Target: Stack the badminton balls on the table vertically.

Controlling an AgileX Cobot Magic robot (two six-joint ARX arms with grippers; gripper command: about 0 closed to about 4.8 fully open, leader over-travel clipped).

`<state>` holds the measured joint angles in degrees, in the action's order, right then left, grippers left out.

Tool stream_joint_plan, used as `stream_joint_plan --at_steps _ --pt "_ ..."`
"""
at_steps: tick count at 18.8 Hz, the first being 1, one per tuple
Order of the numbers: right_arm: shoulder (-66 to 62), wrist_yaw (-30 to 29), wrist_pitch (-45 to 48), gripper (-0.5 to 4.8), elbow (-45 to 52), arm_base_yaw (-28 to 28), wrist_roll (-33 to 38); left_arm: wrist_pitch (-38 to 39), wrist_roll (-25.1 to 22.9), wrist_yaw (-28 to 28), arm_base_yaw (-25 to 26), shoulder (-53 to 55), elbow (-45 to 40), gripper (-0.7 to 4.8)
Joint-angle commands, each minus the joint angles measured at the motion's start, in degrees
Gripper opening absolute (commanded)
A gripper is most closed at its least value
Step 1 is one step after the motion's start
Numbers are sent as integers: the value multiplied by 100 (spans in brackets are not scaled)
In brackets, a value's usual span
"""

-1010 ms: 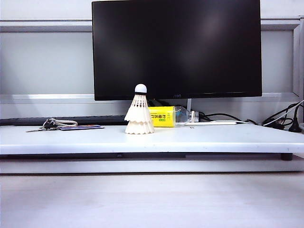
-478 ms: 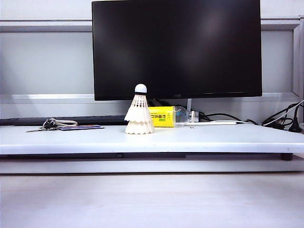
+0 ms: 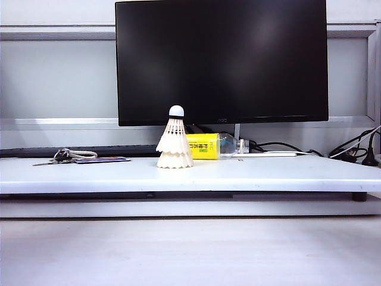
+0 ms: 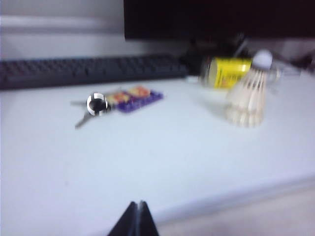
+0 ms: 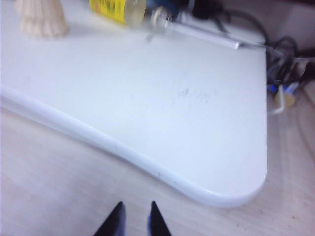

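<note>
Exterior view: the two badminton balls (image 3: 174, 142) stand nested one over the other on the table (image 3: 268, 173), skirts down and a single white cork tip on top — upright, near the middle of the table's length and toward its back edge. Just behind and beside them lies a yellow-labelled bottle (image 3: 209, 146) on its side, cap pointing toward the right end. Near the left end, by the back edge, rest a bunch of keys (image 3: 59, 157) and a flat dark card (image 3: 101, 159). A large black monitor (image 3: 221, 59) rises behind the table, and cables (image 3: 357, 149) trail off past the right end. Neither arm shows here.

Left wrist view, somewhat blurred: the left gripper (image 4: 136, 220) hangs over the table's front edge, its dark fingertips pressed together with nothing between them. The stacked balls (image 4: 248, 96) stand well apart from it, the bottle (image 4: 227, 72) just behind them, the keys (image 4: 93, 107) and card (image 4: 135, 97) farther along, and a dark keyboard (image 4: 88, 71) beyond the back edge.

Right wrist view: the right gripper (image 5: 135, 219) sits off the table, just outside the front edge near the rounded right corner — its two tips stand slightly parted at the ends, empty, closed as far as it goes. The shuttlecock skirts (image 5: 43, 22) and the bottle (image 5: 123, 10) show at the far side.
</note>
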<state>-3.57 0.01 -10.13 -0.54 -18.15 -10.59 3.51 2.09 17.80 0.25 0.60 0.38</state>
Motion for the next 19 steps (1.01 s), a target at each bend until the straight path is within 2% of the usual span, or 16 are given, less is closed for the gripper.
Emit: stream_joint_plan --at_steps 1,3,16,19 --pt "-7 31 -72 71 0 -2 -42 319 -225 2 -4 7 -11 16" --pt "-7 28 -74 71 0 -2 -39 535 -278 2 -4 7 -11 16" --pt "-7 -140 -59 72 0 -7 157 538 -208 42 -4 7 -11 17" --pt "-7 229 -59 71 0 0 149 538 -203 39 -4 7 -11 17"
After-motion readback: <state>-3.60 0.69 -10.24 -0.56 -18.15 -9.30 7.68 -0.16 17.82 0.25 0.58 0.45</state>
